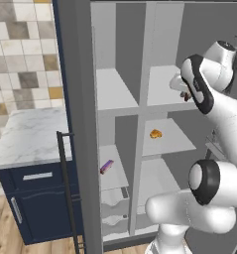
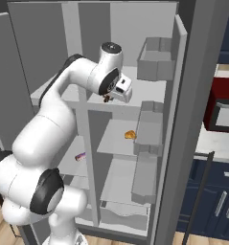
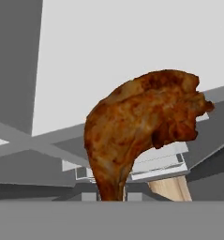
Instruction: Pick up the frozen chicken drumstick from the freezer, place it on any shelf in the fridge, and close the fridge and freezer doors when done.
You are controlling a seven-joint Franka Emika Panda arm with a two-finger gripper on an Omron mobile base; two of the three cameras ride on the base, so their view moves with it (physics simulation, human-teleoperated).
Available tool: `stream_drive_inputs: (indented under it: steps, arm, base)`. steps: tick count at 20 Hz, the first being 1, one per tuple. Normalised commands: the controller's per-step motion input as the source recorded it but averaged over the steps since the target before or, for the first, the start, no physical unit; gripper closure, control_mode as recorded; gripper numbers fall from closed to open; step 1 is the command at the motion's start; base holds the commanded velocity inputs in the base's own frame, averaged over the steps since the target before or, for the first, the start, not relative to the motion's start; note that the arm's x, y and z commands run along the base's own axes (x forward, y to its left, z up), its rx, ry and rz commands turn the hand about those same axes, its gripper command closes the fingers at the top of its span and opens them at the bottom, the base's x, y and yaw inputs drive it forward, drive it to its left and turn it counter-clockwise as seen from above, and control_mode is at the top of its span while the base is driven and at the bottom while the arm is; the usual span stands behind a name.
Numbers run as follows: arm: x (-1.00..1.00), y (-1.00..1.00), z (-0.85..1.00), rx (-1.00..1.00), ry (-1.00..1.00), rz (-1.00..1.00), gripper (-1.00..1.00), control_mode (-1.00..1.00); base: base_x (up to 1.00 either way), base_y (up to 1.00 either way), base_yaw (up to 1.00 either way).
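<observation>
The reddish-brown chicken drumstick (image 3: 141,122) looms large in the hand view, thin end down, between the fingertips. My gripper (image 2: 108,97) is shut on the drumstick (image 2: 107,99) at the front edge of the fridge's highest white shelf (image 2: 149,88), close to the divider. From the left base view the drumstick (image 1: 186,95) peeks out beside the forearm, in front of that shelf (image 1: 162,82). The freezer (image 1: 112,89) and the fridge (image 1: 172,136) both stand open. The freezer door (image 1: 80,149) swings out left; the fridge door (image 2: 202,95) swings out right.
An orange-yellow lump (image 2: 130,135) lies on the fridge's middle shelf. A pink-purple bar (image 1: 106,166) rests on a freezer shelf. Clear bins (image 2: 154,62) line the fridge door's inner face. A marble counter (image 1: 30,136) over navy cabinets stands to the left.
</observation>
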Motion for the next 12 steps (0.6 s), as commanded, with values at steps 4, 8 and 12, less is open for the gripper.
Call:
stream_drive_inputs:
  steps: [4,8,12]
  arm:
    - [0.65,-0.28,-0.24,0.00,0.08,0.05,1.00,-1.00]
    - [0.69,-0.23,-0.40,0.00,0.07,0.06,1.00,-1.00]
    - [0.80,-0.06,-0.62,0.00,0.03,0.07,1.00,-1.00]
  base:
    - [0.00,0.00,0.00]
    - [0.00,0.00,0.00]
    - [0.00,0.00,0.00]
